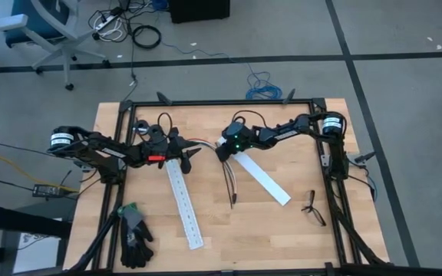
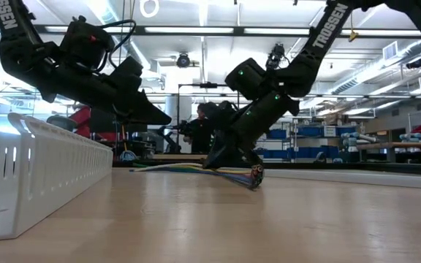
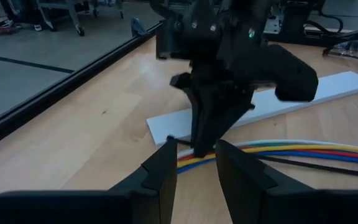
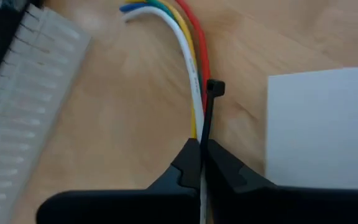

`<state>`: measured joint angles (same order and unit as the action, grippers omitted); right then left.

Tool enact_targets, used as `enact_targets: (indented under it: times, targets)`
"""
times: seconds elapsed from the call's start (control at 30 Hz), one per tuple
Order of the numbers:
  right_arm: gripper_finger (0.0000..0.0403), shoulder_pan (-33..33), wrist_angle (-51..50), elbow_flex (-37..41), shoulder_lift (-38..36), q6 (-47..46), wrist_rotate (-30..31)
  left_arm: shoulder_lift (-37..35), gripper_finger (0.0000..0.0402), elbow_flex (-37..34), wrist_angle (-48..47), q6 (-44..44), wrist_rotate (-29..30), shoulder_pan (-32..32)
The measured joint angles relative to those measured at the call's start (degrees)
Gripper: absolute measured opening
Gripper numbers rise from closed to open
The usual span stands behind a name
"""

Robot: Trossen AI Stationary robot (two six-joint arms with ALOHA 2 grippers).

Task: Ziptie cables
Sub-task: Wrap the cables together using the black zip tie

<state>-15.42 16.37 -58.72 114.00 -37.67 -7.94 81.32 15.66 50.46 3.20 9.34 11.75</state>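
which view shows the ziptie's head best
The right wrist view: the ziptie lies along the cables, its square head plain, the strip pinched in the right gripper. The left wrist view shows only a thin black strip beside the wires. In the high and low views I cannot pick it out.

left gripper [image 3: 194,168]: fingers slightly parted, hovering low | right gripper [image 4: 201,155]: fingers pinched together at the tabletop

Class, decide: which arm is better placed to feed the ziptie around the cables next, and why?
Likely the right: its pincer is shut on the ziptie, which lies against the cables. The left pincer hovers open beside them, holding nothing.
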Motion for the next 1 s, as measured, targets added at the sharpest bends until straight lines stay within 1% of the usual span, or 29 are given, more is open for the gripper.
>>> enact_targets:
  times: [0.33,0.57,0.8,1.0]
  targets:
    - [0.0001,0.2,-1.2,0.0,-7.7,5.2,0.2,0.0,0.0120,0.0,0.3,0.0,0.0,0.0]
    - [0.0001,0.4,-2.0,0.0,-8.1,5.5,-1.0,0.0,0.0120,0.0,0.6,0.3,-0.3,0.0]
    - [0.0000,1.7,-1.5,0.0,-8.1,8.1,-0.6,0.0,0.0120,0.0,3.4,0.1,-3.8,0.0]
    - [0.0000,2.6,0.2,0.0,-8.1,9.9,-0.4,0.0,0.0120,0.0,5.5,-1.5,-3.6,0.0]
